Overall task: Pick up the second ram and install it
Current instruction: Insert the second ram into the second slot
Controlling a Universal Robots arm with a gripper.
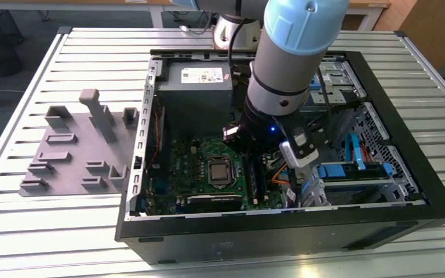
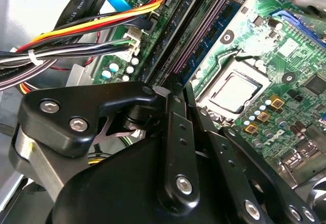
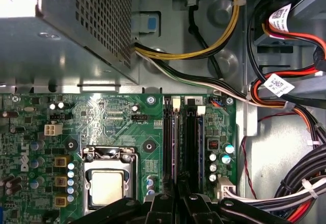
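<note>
Second ram apparently in motherboard slot; end effector pinching it.

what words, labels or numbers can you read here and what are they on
Nothing reads well enough to quote.
power supply sticker, exterior view: print too small to read.
cable tags, first wrist view: white, codes too small to read.
black cable, second wrist view: white lettering along it, not legible.
motherboard, first wrist view: white markings, too small to read.

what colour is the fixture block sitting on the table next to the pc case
Plain grey, no pattern; the fixture block shows best in the exterior view.
</note>
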